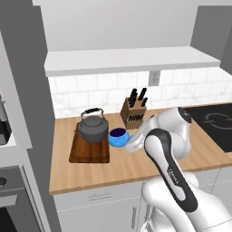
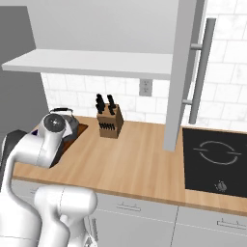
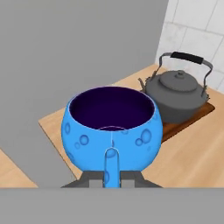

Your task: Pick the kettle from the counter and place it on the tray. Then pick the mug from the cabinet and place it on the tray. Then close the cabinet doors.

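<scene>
Tool (image 3: 111,175) is clamped on the mug's small side handle, holding the mug (image 3: 112,127) upright above the counter (image 1: 136,165), just beside the right edge of the tray (image 1: 89,152). In the left base view the mug (image 1: 118,137) sits close to the kettle (image 1: 93,127), which already stands on the tray's far end, so the first stage looks finished. My reading is that the second stage is nearly done: the mug is out of the cabinet but not yet set on the tray. One cabinet door (image 2: 185,72) stands open, edge-on, over the counter, so closing is left. The fingertips are mostly hidden behind the mug handle, the arm's elbow covers the tool in the right base view, and the second door cannot be made out.
</scene>
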